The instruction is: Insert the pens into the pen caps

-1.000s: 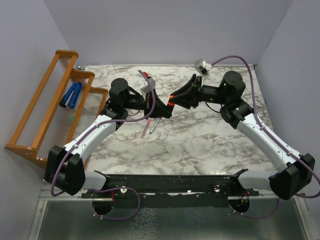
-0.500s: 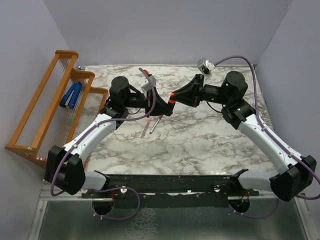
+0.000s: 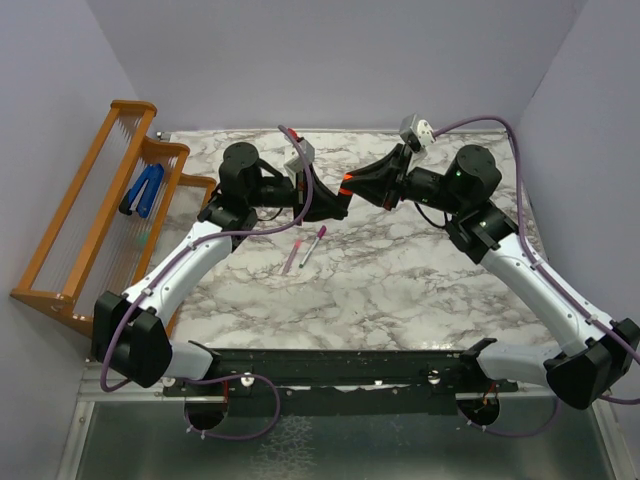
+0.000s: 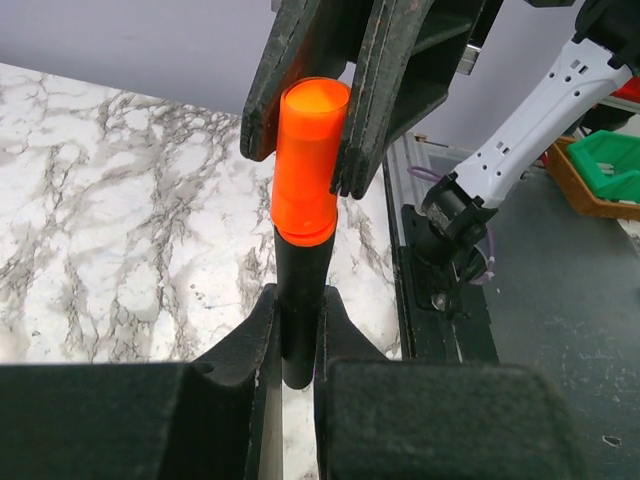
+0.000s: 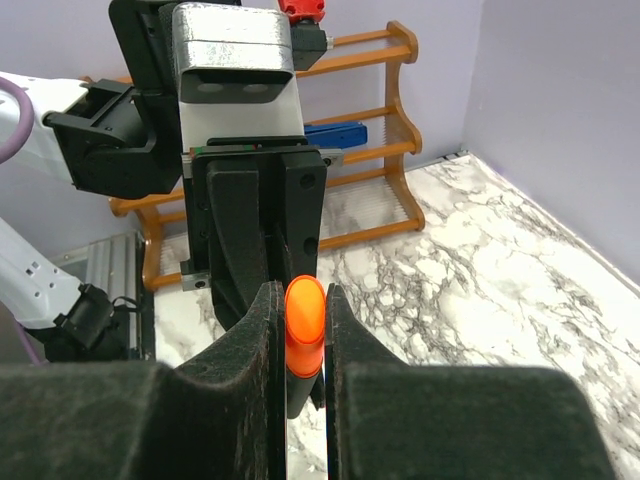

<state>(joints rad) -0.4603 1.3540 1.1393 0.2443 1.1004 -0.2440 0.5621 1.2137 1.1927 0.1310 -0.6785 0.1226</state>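
Pressing is best done coaxially: orange cap point(image 4: 308, 160), pinched in right tool point(image 5: 300, 318), to be pushed along black marker point(image 4: 298, 285) clamped in left tool point(image 4: 296, 335).

Black marker point(image 4: 298, 300) held aloft above marble table point(image 3: 420, 270), bright orange cap point(image 4: 308, 160) seated on its tip, rim flush w/ the barrel. Below, dull pink pen point(image 3: 289, 263) & white-grey pen point(image 3: 310, 249) lie side by side, angled alike, w/ magenta-purple cap point(image 3: 321, 231) at the latter's far end
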